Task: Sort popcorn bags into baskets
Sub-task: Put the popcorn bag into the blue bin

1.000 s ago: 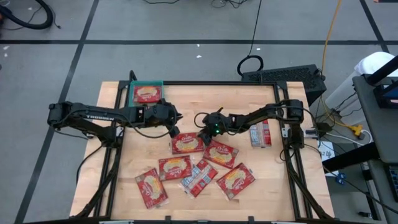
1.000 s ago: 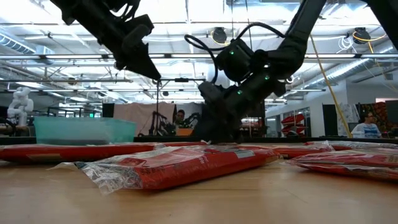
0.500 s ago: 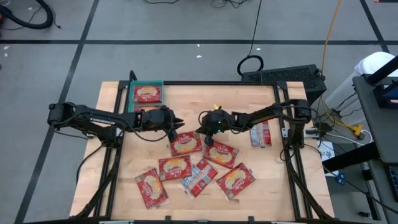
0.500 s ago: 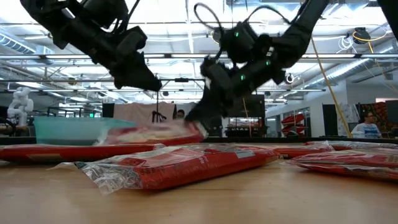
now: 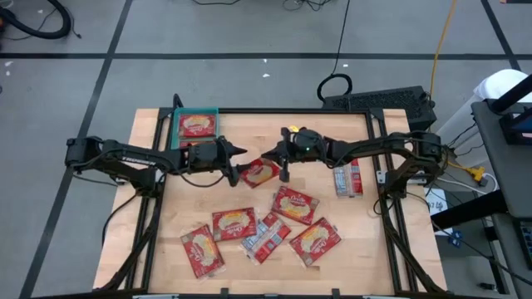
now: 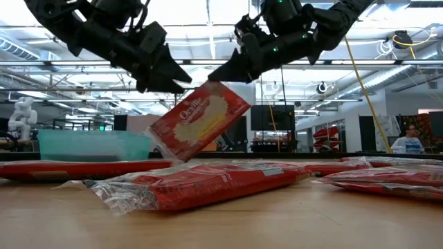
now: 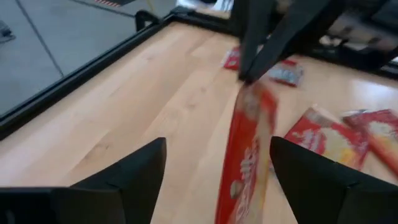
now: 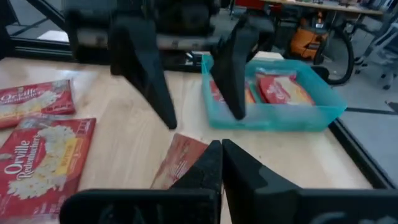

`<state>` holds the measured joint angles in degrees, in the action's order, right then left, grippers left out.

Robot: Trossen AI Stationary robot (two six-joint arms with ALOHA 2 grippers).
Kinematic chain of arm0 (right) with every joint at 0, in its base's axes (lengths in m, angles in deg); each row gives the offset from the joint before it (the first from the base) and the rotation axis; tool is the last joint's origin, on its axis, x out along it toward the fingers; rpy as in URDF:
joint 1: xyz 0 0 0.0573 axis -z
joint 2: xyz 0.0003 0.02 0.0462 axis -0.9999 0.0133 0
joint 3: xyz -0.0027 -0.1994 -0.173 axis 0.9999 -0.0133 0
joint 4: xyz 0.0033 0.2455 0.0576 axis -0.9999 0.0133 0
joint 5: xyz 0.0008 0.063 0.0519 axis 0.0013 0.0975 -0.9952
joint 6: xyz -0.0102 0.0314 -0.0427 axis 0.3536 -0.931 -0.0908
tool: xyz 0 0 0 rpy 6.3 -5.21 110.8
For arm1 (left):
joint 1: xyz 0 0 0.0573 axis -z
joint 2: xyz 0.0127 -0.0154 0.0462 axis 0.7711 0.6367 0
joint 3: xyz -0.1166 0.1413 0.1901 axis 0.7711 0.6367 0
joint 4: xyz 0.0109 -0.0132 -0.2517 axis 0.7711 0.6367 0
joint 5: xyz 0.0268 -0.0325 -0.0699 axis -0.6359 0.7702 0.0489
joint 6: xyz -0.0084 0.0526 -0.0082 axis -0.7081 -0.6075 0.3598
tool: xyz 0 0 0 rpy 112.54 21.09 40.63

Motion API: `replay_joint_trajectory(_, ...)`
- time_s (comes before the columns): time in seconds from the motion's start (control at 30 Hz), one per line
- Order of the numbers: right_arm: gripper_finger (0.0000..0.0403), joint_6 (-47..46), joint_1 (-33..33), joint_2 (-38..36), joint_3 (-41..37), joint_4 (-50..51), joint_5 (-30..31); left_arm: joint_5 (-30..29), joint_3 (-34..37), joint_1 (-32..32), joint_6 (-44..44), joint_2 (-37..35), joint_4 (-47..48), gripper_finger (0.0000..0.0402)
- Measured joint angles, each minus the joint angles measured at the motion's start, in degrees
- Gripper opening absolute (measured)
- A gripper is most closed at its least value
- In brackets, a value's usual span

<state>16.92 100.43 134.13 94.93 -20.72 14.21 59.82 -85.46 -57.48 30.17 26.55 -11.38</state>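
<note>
A red popcorn bag (image 5: 259, 173) hangs in the air over the table's middle, with my right gripper (image 5: 268, 158) shut on it. My left gripper (image 5: 239, 164) is open, facing it from the left. Its two fingers stand on either side of the bag's free end (image 7: 245, 155) and touch nothing. Far left on the table sits the teal basket (image 5: 178, 124), seen also in the right wrist view (image 8: 323, 115), with red bags inside. Several more bags (image 5: 295, 205) lie flat on the near half of the table. My right gripper pinches the bag's upper corner (image 6: 227, 86) between its two shut fingers. They reach in from the table's right, nearly level and tipped slightly down. The bag (image 8: 183, 158) hangs tilted below the fingertips with its printed face upright, lifted off the other bags.
A silvery packet (image 5: 347, 178) lies near the right edge and another (image 5: 266, 237) lies among the red bags at the front. Bare wood lies between the basket and the held bag. A dark frame rail (image 5: 291, 111) borders the table.
My right gripper has shut on a bag from the pile, risen and rolled, and carried it almost straight up. The bag has gone from flat on the table to hanging tilted. My left gripper has opened wide and tipped closer to level.
</note>
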Motion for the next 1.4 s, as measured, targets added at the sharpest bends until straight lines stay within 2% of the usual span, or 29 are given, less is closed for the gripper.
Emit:
replay_joint_trajectory(0.13, 0.0, 0.4, 0.1, -0.1, 0.0, -2.0, 0.0, 2.2, 0.0, -0.1, -1.8, 3.9, -2.7, 0.0272)
replay_joint_trajectory(0.23, 0.0, 1.3, 0.0, 0.0, 0.0, -2.4, 0.0, 6.2, 0.0, -0.1, -3.5, 7.7, -7.1, 0.0247)
replay_joint_trajectory(0.33, 0.0, 1.5, 0.0, 0.0, 0.0, -2.5, -0.1, 7.4, 0.0, -0.1, -4.7, 11.0, -12.5, 0.0213)
replay_joint_trajectory(0.47, 0.0, 2.6, 0.0, 0.0, 0.0, -3.1, -0.3, 7.5, 0.0, -0.7, -6.7, 13.4, -18.1, 0.0137)
replay_joint_trajectory(0.6, 0.0005, -0.7, 0.0, -0.8, 0.0, -3.6, 0.7, 7.7, 0.0, -2.3, -7.2, 12.5, -18.1, 0.003)
replay_joint_trajectory(0.63, 0.0012, -1.1, 0.0, -1.2, 0.0, -3.8, 1.6, 7.7, 0.0, -3.0, -7.0, 11.7, -17.4, 0.002)
replay_joint_trajectory(0.83, 0.0084, -2.7, 0.0, -5.9, 0.0, 1.0, 7.4, 7.5, 0.0, -5.5, -6.4, 5.2, -13.0, 0.0021)
replay_joint_trajectory(0.93, 0.0128, -5.5, 0.0, -7.8, -1.4, 1.8, 7.7, 7.5, 0.1, -5.7, -7.7, 1.6, -12.7, 0.0015)
replay_joint_trajectory(1.1, 0.0185, -10.7, -0.2, -7.8, -6.6, -2.7, 7.5, 5.9, 2.3, -5.7, -7.7, -3.0, -13.2, 0.0015)
replay_joint_trajectory(1.23, 0.0207, -14.7, -0.4, -7.1, -11.2, -8.1, 7.5, 4.7, 5.0, -5.8, -7.0, -5.0, -21.2, 0.0017)
replay_joint_trajectory(1.4, 0.0215, -17.7, -0.4, -7.3, -13.6, -14.1, 7.4, 5.9, 8.1, -5.7, -6.4, -5.2, -35.1, 0.0016)
